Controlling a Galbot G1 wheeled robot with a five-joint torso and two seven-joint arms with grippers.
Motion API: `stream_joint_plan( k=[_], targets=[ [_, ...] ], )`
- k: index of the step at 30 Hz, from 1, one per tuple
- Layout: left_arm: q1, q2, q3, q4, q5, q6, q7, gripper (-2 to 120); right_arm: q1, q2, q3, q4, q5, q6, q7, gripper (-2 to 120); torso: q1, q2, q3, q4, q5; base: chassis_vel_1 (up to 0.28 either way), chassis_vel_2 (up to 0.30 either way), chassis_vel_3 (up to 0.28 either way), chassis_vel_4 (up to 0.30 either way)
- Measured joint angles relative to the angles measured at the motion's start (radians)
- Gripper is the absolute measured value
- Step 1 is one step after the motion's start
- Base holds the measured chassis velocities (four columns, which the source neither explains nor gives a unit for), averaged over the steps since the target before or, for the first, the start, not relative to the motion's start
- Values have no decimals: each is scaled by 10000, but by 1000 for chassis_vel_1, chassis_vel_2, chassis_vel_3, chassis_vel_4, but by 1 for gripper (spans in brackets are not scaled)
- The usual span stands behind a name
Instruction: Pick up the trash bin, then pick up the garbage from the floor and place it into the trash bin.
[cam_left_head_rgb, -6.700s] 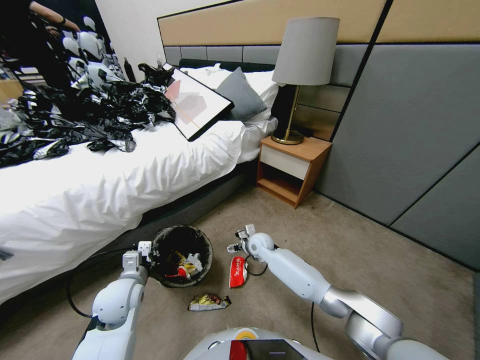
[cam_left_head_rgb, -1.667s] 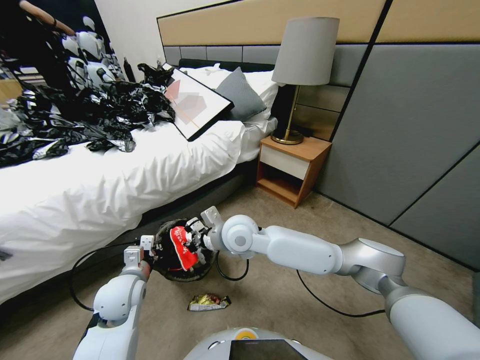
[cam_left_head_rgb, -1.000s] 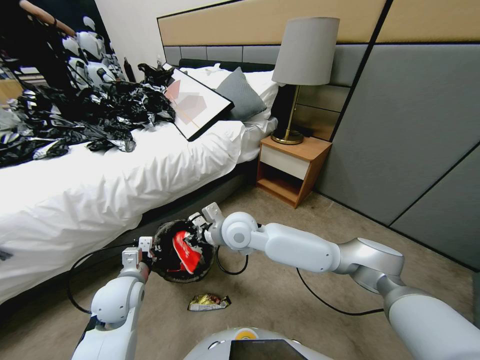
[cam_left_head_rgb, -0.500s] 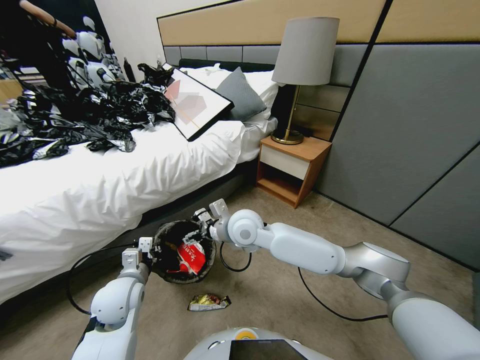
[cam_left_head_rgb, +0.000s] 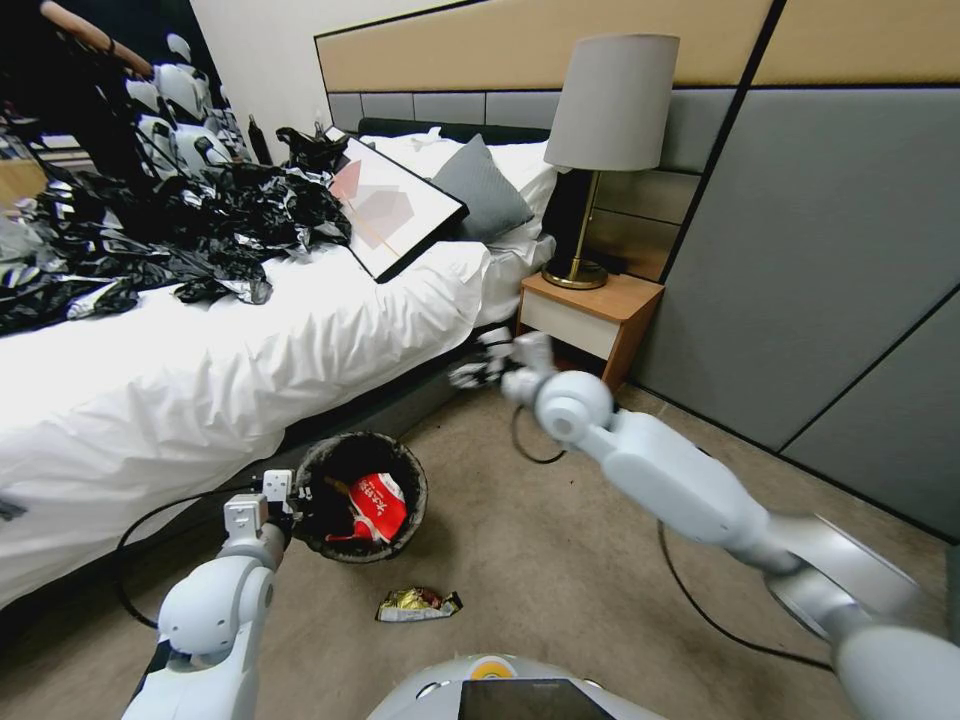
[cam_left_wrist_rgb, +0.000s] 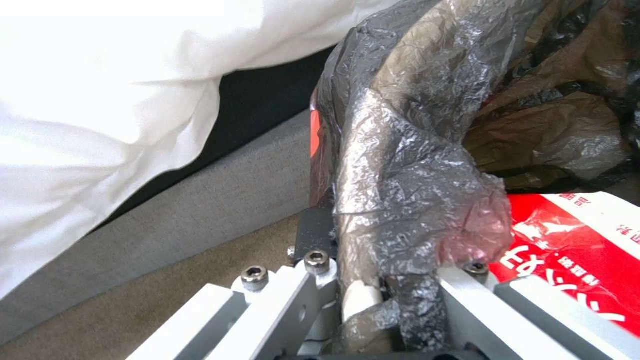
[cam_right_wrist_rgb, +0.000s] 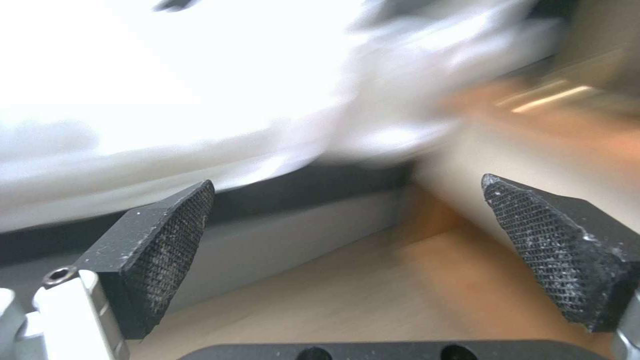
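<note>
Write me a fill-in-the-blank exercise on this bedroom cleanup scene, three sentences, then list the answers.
1. The left gripper is clamped on the rim of the ____.
2. The red-and-white wrapper lies ____ the bin.
3. The gold wrapper lies on the ____, while the right gripper is open and holds nothing, raised beside the bed.

Answers: bin; inside; floor

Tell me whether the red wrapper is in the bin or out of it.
In. The red wrapper lies inside the trash bin, against the black liner, touching no gripper; the left gripper grips the bin's rim.
</note>
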Motion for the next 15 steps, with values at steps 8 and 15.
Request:
stream_joint_plan(
  k=[8, 15],
  targets=[
    [-3, -48, 111, -76, 2, 0, -72, 0, -3632, 890, 3499, -326, -2791, 1467, -1120, 100, 0, -1, 0, 2, -3, 0, 0, 0, 0],
    [-7, 44, 92, -92, -130, 0, -114, 0, -5973, 2508, 5455, -92, -5028, 2524, -1475, 100, 0, -1, 0, 2, -6, 0, 0, 0, 0]
  ],
)
